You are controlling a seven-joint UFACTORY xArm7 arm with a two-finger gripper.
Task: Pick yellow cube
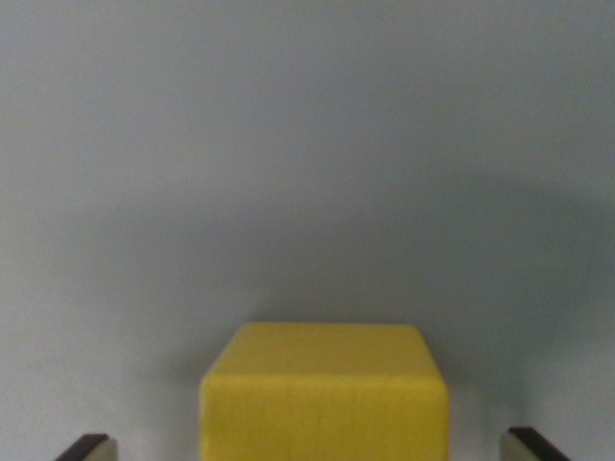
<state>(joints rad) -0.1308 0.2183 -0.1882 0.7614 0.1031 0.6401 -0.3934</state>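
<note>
Right at the bottom edge, nearest you, start with the tool and work outward.

Gripper (pixel 311 449): you see only its two fingertips, poking up from the bottom corners of the wrist view. The jaws stand wide apart, with open space on the inner side of each tip.

Left fingertip (pixel 88 448): a dark tip with a pale inner face, at the wrist view's left, clear of the block.

Right fingertip (pixel 530 446): the same dark and pale tip, at the wrist view's right, also clear of the block.

Yellow cube (pixel 324 394): it sits between the two fingertips, low and centred in the wrist view. You see its flat top with rounded corners and the upper part of its near face; the bottom edge of the picture cuts the rest off. Neither tip touches it, and pale surface shows in the gap on both sides.

Contact: you cannot say the block is held; the tips flank it with room to spare.

Table (pixel 307 144): a plain grey-blue surface fills everything beyond the block, up to the top of the picture.

Shadow (pixel 500 279): a soft darker patch lies on the surface behind the block, spreading toward the wrist view's right.
</note>
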